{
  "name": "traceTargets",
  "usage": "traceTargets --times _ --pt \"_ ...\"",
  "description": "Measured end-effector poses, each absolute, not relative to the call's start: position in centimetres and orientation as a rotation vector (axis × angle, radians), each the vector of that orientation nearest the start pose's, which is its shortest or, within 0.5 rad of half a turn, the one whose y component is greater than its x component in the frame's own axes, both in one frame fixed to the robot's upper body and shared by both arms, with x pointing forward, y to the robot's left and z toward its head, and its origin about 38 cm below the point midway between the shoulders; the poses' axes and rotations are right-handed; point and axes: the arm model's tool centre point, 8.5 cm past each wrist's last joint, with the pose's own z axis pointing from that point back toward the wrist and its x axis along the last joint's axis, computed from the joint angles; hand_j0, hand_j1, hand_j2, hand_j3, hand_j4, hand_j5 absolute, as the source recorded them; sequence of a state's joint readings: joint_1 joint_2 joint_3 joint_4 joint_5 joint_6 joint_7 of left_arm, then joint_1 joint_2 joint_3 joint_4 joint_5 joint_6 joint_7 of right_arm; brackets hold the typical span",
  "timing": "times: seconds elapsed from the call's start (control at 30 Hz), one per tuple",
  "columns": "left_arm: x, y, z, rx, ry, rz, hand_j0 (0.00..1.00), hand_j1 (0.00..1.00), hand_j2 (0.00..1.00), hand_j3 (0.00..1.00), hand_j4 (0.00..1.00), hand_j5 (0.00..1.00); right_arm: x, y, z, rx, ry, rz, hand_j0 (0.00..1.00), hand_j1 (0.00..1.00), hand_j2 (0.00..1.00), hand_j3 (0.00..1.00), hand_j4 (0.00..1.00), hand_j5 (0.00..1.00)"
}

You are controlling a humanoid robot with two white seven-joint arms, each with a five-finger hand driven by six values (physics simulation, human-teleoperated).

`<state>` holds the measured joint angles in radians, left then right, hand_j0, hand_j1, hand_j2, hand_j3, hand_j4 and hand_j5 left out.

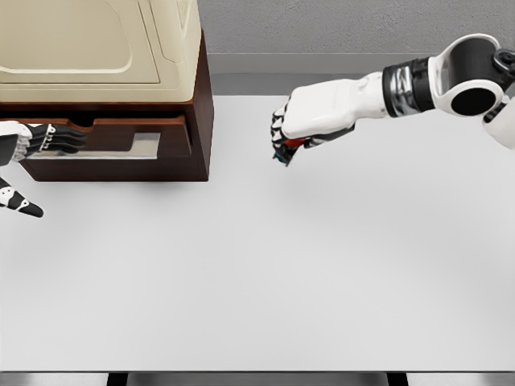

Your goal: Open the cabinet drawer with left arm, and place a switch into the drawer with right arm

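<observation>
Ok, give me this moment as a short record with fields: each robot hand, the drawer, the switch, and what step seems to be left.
left robot hand: at the drawer's front edge, fingers hooked on it
drawer: pulled partly out of the cabinet, inside looks bare
right robot hand: above the table, right of the cabinet, closed on the switch
switch: red and blue bits show under the fingers, mostly hidden
step left: probably carry the switch left to the drawer

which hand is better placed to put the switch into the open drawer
Right. The right hand already grips the switch above the table, while the left hand rests at the open drawer front.
</observation>
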<state>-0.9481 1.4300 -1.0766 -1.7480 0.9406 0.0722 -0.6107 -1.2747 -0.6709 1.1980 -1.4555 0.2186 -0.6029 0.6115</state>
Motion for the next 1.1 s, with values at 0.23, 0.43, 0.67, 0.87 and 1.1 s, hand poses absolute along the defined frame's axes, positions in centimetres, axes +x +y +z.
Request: traceTargets --times 0.23,0.43,0.67,0.87,1.1 --pt "35.7 40.3 30.8 -0.270 -1.092 -1.033 1.00 1.00 1.00 1.00 1.00 1.00 45.3 -13.8 31.4 0.287 1.560 -2.863 0.44 0.44 0.44 0.44 0.44 0.44" --pt "35.6 40.3 30.9 -0.311 -1.071 -0.975 1.00 1.00 1.00 1.00 1.00 1.00 45.0 -12.5 31.5 0.268 1.527 -2.845 0.44 0.44 0.44 0.44 0.44 0.44" --pt "35.5 40.2 30.8 -0.384 -1.039 -0.883 1.00 1.00 1.00 1.00 1.00 1.00 44.7 -11.3 32.2 0.262 1.514 -2.814 0.44 0.44 0.44 0.44 0.44 0.44" --pt "35.4 40.0 30.9 -0.432 -1.012 -0.826 1.00 1.00 1.00 1.00 1.00 1.00 43.9 -10.5 33.2 0.265 1.501 -2.769 0.44 0.44 0.44 0.44 0.44 0.44" --pt "35.3 40.3 31.2 -0.422 -0.997 -0.812 1.00 1.00 1.00 1.00 1.00 1.00 42.9 -10.1 34.4 0.273 1.489 -2.725 0.44 0.44 0.44 0.44 0.44 0.44"
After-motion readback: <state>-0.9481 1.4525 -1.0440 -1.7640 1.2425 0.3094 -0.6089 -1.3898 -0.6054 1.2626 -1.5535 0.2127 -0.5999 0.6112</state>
